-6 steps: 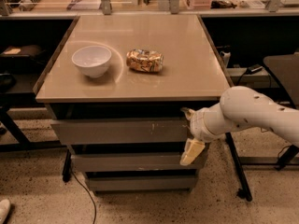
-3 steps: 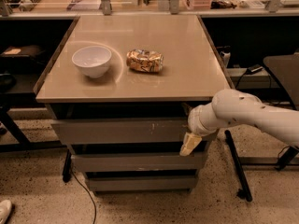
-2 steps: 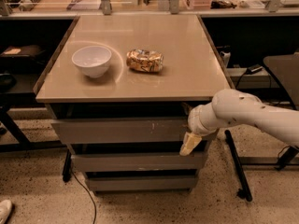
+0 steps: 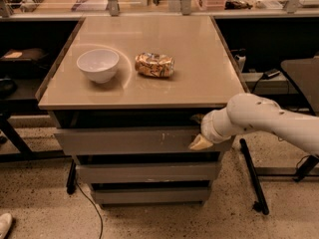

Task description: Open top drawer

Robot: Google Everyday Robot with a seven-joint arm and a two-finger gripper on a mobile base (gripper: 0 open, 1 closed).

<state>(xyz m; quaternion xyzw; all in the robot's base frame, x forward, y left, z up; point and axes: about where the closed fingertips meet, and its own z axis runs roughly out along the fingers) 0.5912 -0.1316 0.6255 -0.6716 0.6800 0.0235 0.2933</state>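
The top drawer (image 4: 124,141) lies long left-to-right, facing the camera, uppermost of three grey fronts (image 4: 144,172). The gripper (image 4: 200,139) meets its right end; whether it grips cannot be told. One bowl (image 4: 97,64) and one snack bag (image 4: 155,64) sit on the table (image 4: 189,91).

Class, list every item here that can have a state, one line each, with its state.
top drawer: barely open at most, inside unseen.
claw: at the top drawer's right end, by its upper edge.
middle drawer: looks shut.
bottom drawer: looks shut.
bowl: upright, empty.
snack packet: lying on its side, crumpled.
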